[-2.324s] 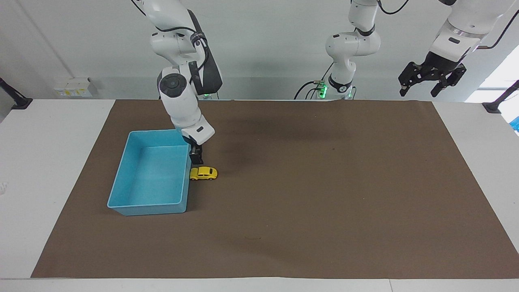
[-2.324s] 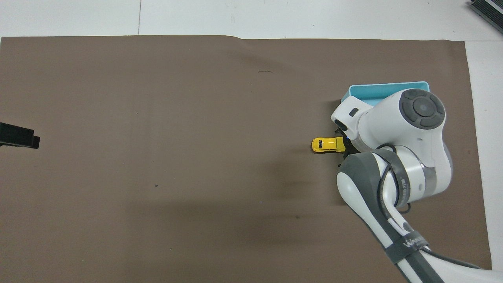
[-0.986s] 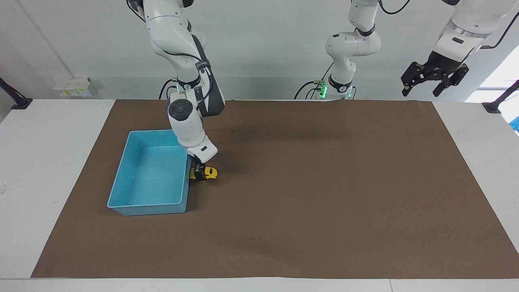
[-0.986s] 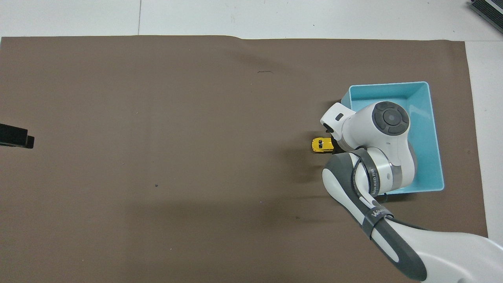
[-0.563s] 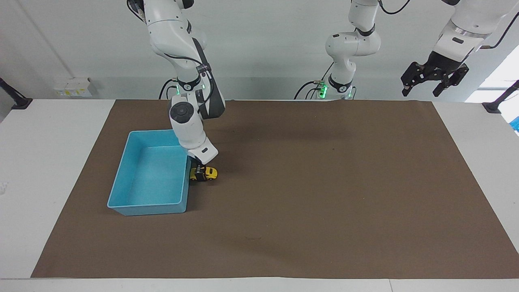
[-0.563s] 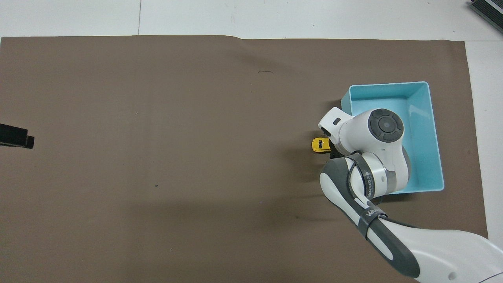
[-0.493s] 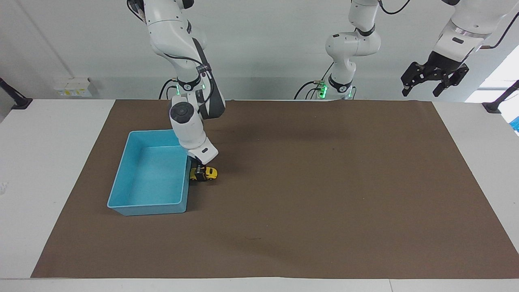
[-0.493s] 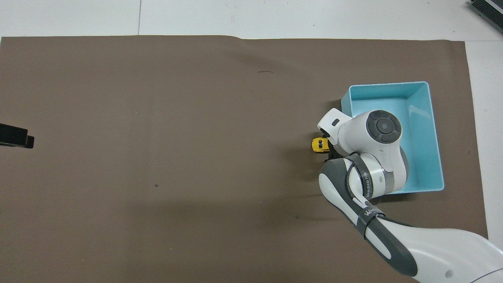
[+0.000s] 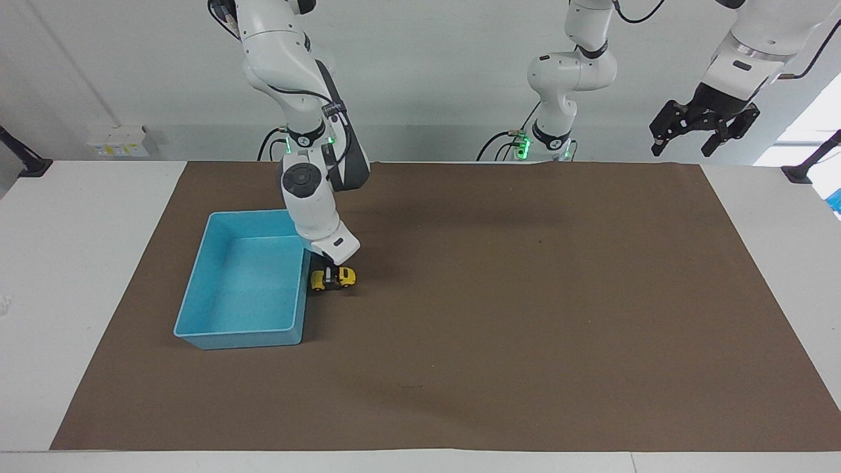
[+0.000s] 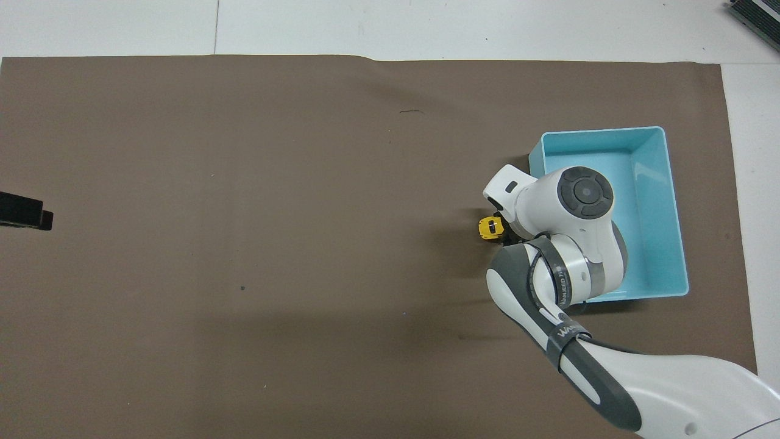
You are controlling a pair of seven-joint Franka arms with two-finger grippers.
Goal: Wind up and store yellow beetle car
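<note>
I am seeing one car (image 9: pixel 334 278), the yellow beetle, sitting on the brown mat (image 9: pixel 525 295) just beside the long wall of the bin (image 9: pixel 197 282), on the side facing the left arm's end of the table. It is sitting about halfway along that wall. In the overhead view only its front end (image 10: pixel 489 227) is showing; the rest is lying under the arm's wrist.

My right gripper (image 9: pixel 328 274) is standing down on the car, pointing almost straight down, with its fingers closing across the car's middle so that yellow is showing on either side of the dark finger. So it is gripping the car, and the wheels are looking level with the mat; whether they are touching it or riding just clear I cannot tell.

I am counting one bin, light blue and rectangular, lying toward the right arm's end of the table with nothing inside it. The right arm is leaning over the corner of the bin nearest the robots.

My left gripper (image 9: pixel 698 127) is waiting high up over the left arm's end of the table, well apart from the car, with its fingers spreading wide and carrying nothing. In the overhead view only its dark tip (image 10: pixel 24 210) is showing.

I am counting one mat, covering most of the white table (image 9: pixel 79 263).
</note>
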